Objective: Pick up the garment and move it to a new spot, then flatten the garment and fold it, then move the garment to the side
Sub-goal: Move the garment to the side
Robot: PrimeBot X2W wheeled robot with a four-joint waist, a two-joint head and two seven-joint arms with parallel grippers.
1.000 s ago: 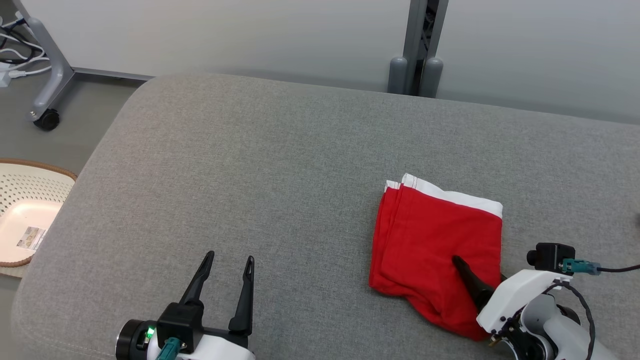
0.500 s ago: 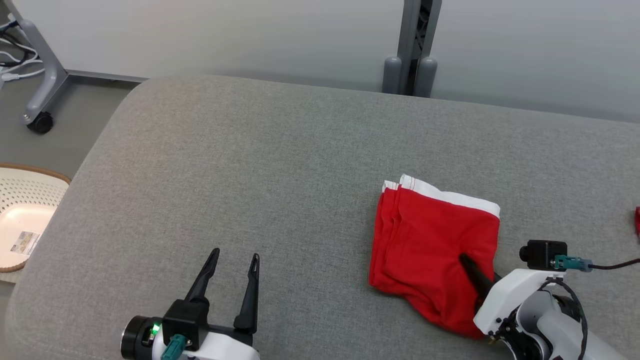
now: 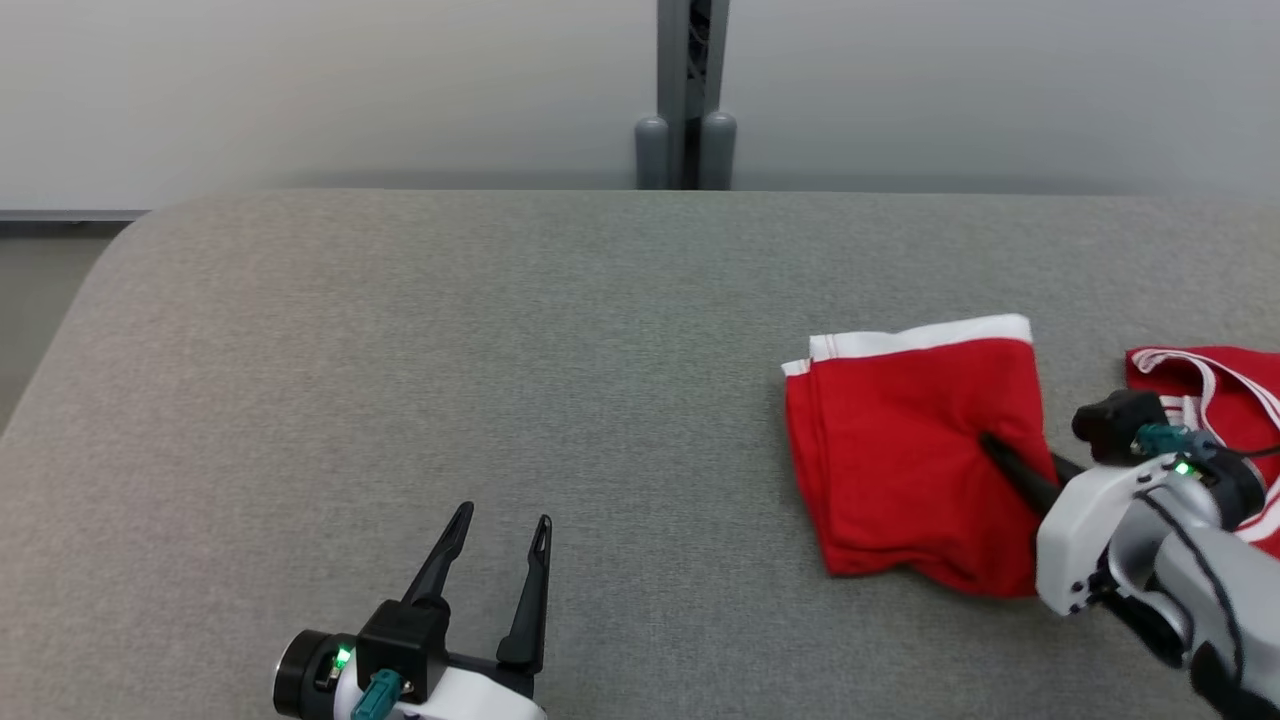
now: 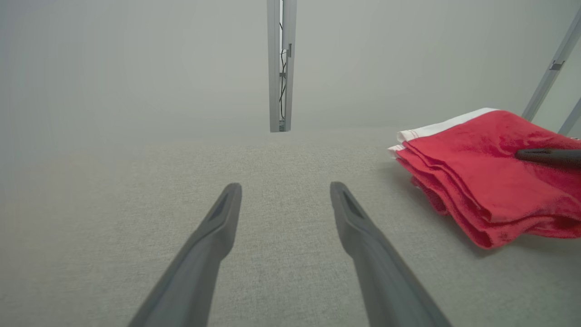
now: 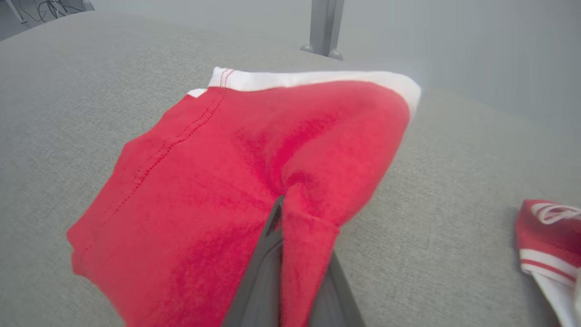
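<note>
The garment [image 3: 900, 450], red with a white band along its far edge, is held folded just above the grey cushioned surface [image 3: 500, 330] at the right. My right gripper [image 3: 992, 447] is shut on a pinched ridge of its near right part; in the right wrist view the red cloth [image 5: 218, 181] bunches up between the dark fingers [image 5: 268, 268]. My left gripper [image 3: 500, 520] hovers open near the front edge, well left of the garment, holding nothing. The left wrist view has those open fingers [image 4: 218, 227] over bare grey fabric, with the garment [image 4: 476, 177] at the right.
A second red cloth with white stripes [image 3: 1210, 390] lies just right of my right wrist, also at the right edge of the right wrist view [image 5: 544, 231]. A grey post [image 3: 685, 100] stands against the pale wall behind. The surface's rounded left corner [image 3: 110, 250] drops to the floor.
My right gripper has shut on the garment, bunching the cloth. The head camera has swung right: basket and wheeled stand left the picture, the striped red cloth came in. Left gripper stays open.
</note>
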